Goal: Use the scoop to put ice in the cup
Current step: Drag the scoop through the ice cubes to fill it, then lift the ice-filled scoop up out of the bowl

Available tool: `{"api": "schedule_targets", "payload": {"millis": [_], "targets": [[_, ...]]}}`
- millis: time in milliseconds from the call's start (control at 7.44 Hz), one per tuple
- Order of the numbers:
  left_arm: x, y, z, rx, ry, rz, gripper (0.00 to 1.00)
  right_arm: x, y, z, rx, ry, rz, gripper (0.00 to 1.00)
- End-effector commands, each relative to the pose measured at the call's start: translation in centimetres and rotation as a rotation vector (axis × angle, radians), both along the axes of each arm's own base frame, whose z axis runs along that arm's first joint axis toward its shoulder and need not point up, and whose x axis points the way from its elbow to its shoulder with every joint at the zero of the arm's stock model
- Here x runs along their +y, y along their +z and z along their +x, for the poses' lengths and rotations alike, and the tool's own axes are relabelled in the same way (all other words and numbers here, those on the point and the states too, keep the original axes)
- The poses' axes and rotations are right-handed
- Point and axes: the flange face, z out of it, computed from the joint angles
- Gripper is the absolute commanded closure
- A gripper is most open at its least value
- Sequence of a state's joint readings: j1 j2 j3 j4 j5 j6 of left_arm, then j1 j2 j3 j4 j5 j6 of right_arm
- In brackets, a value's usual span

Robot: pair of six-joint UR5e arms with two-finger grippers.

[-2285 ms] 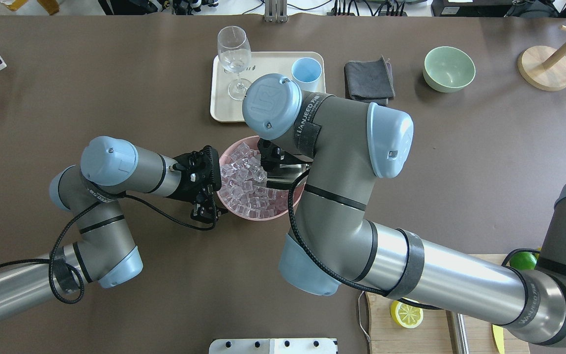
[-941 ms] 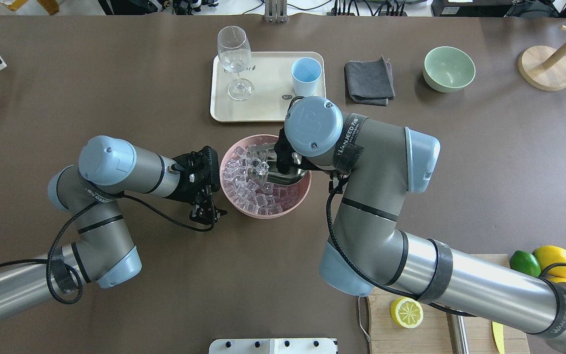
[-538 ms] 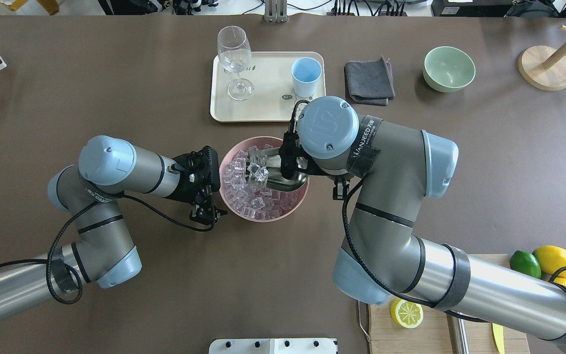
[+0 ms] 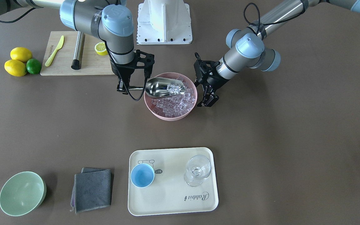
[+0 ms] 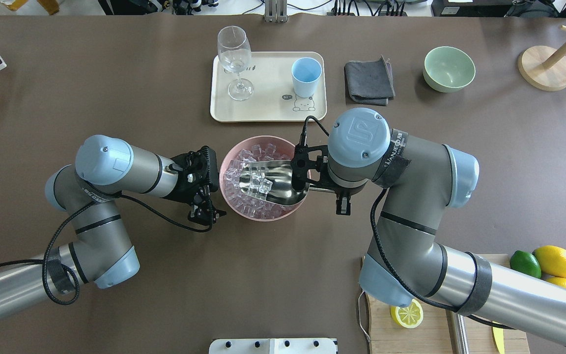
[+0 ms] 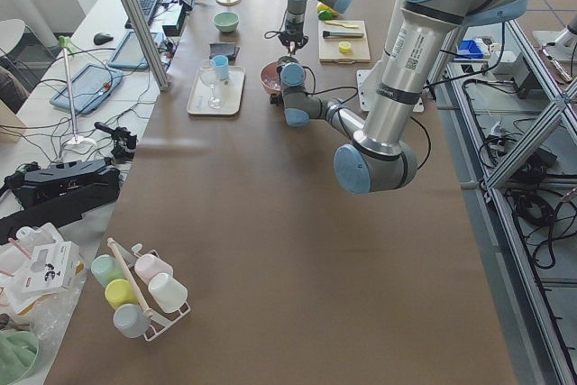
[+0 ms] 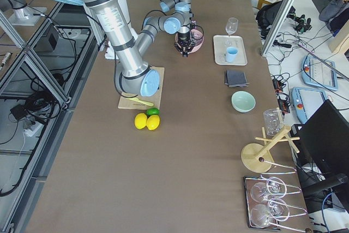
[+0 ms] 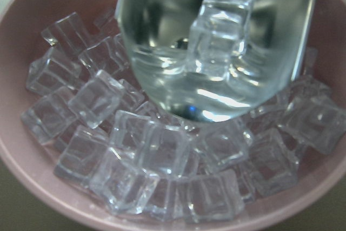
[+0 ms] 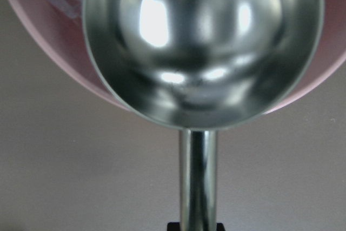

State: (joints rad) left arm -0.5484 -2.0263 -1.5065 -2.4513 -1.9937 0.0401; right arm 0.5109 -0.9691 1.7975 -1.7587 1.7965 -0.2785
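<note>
Now, R hand (image 4: pixel 123 88): clamped on scoop (image 5: pixel 283 191) handle, trough held over pink bowl (image 4: pixel 167 117).
Ice (image 5: pixel 262 183): few cubes in scoop near its open end; rest heaped in bowl.
L hand (image 5: pixel 205 211): just left of bowl; open or closed, can't tell.
Cup (image 5: pixel 306 76): upright on tray (image 5: pixel 263 110), far side of surface (image 5: pixel 116 73), apart from bowl.

The ice (image 5: pixel 253 151) is clear, scoop (image 5: pixel 279 186) silver, bowl (image 4: pixel 167 116) pink, cup (image 5: pixel 306 76) light blue.
</note>
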Motion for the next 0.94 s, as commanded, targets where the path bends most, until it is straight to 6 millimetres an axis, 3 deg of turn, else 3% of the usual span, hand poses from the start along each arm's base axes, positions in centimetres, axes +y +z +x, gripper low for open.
{"api": "schedule_targets", "payload": {"millis": [0,403,806], "targets": [[-0.1,0.0,-0.2,0.0,0.005,-0.003,0.02,1.1,-0.8,0.6,-0.075,-0.031,-0.045,1.0],[-0.1,0.0,-0.2,0.0,0.005,-0.004,0.02,-1.8,0.5,5.8,-0.093,0.009,-0.093,1.0],[-0.1,0.0,-0.2,0.0,0.005,-0.004,0.02,-8.2,3.8,15.2,-0.026,0.187,-0.258,1.0]]}}
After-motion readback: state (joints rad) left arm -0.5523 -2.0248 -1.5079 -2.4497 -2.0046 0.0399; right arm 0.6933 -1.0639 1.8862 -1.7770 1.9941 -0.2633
